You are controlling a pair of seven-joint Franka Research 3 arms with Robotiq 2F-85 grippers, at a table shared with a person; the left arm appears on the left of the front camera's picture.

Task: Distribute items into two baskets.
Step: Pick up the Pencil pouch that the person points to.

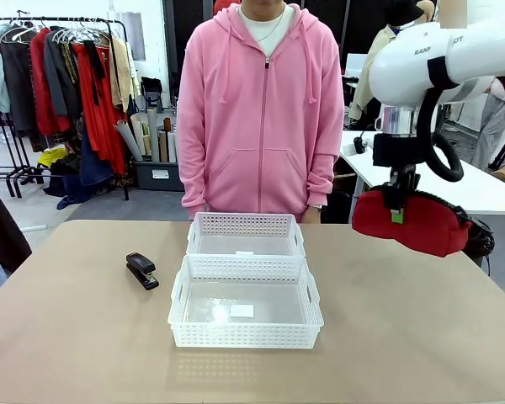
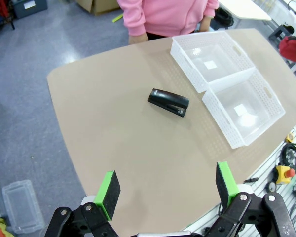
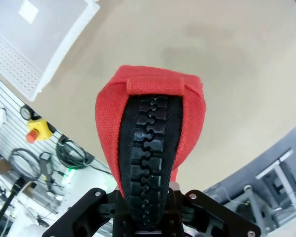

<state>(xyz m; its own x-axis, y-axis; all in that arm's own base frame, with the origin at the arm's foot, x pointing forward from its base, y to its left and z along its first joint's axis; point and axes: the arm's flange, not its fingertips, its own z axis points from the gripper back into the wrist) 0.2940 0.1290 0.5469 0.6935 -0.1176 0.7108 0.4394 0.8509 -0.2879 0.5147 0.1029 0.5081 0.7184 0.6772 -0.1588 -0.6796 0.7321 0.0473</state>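
Right gripper (image 1: 396, 206) hangs clamped on the red zippered pouch (image 1: 421, 227), jaws pinched narrow over the black zip edge. The pouch is carried high above the table (image 1: 404, 328), well to the right of both baskets, its bulk drooping out to the right of the fingers.

Left gripper (image 2: 166, 190) is spread wide and holds nothing, high over the near-left part of the table.

Black stapler (image 1: 141, 270) lies flat on the table, left of the baskets and near the left corner of the near basket (image 1: 246, 337). The far basket (image 1: 246, 224) touches the near one along their shared side. Both baskets look bare apart from a white label on each floor. A person in a pink hoodie (image 1: 261, 109) stands at the far edge, just behind the far basket.

Risks, as I judge them:
- Grip is off-centre on soft cloth, so a quick swing leftward could set the pouch swaying or let it slide out.
- A release before the pouch is over a basket drops it on bare table.
- Coming in too low, the sagging pouch could snag a lattice rim and shove the light baskets.
- Both arms heading for the baskets together could crowd each other.
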